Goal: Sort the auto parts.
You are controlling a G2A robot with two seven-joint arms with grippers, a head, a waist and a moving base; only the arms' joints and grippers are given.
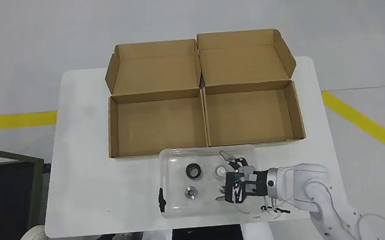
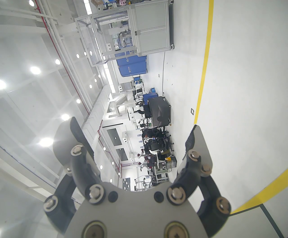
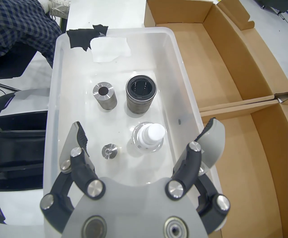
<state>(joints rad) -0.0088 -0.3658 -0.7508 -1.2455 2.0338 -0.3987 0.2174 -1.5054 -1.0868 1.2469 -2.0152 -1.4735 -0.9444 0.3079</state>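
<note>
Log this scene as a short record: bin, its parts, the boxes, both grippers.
bin: clear plastic bin on the white table, in front of the boxes
parts in bin: steel cylinder with a centre hole, dark linear bearing, white-capped clear part, small silver knob; none touching another
boxes: left cardboard box and right cardboard box, open, side by side, no parts inside
right gripper: open, above the bin, holding nothing
left gripper: open, holding nothing, facing the room
</note>
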